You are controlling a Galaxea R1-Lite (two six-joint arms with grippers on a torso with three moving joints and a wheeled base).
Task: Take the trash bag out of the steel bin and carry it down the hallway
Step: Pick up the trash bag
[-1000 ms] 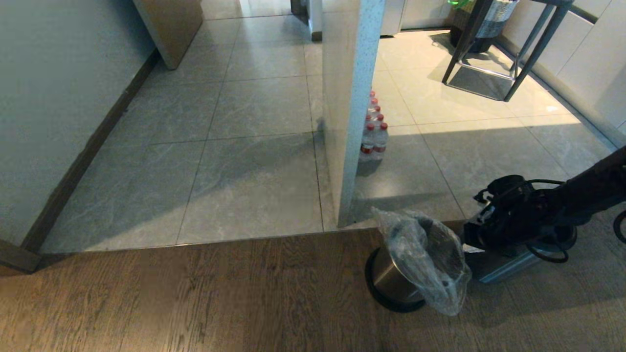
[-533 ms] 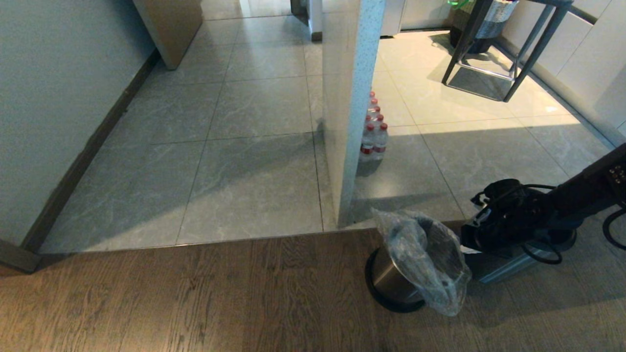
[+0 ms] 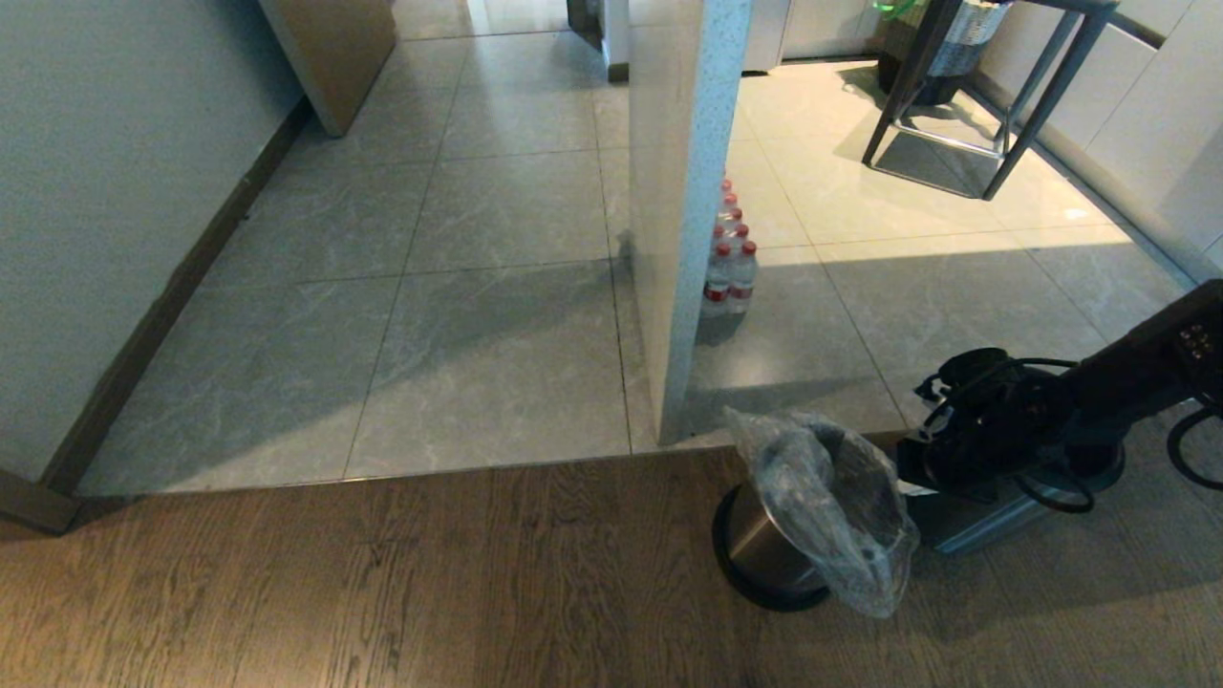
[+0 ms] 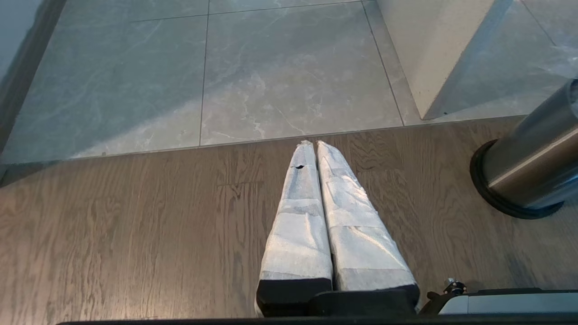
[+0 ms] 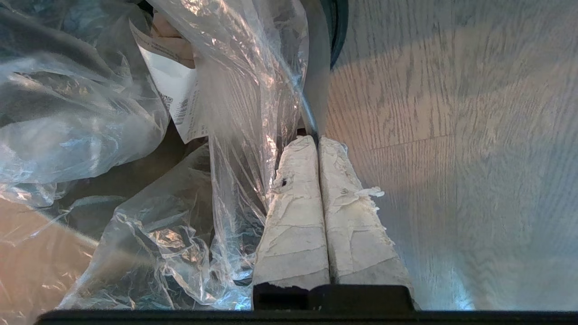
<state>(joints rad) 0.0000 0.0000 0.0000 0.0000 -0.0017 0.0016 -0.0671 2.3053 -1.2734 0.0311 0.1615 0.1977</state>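
The steel bin [image 3: 760, 547] stands on the wood floor just before the tiled hallway [image 3: 478, 287]. The clear, crinkly trash bag [image 3: 826, 506] sits in it and hangs over its rim. In the right wrist view, the trash bag [image 5: 135, 135] holds a white printed paper scrap [image 5: 178, 97]. My right gripper [image 3: 912, 478] is at the bin's right rim. Its taped fingers [image 5: 293, 212] are pressed together, and the right gripper [image 5: 317, 140] pinches the bag's film at the rim. My left gripper [image 4: 314, 143] hangs shut and empty over the wood floor, left of the steel bin [image 4: 528, 167].
The steel-coloured piece under my right arm is part of my right gripper. A white pillar [image 3: 688, 220] stands right behind the bin, with a pack of red-capped bottles [image 3: 731, 268] beside it. A dark stool [image 3: 975, 96] and a woven basket [image 3: 960, 38] are at the far right.
My right arm has shifted slightly in the head view. The bag and the bin look unmoved.
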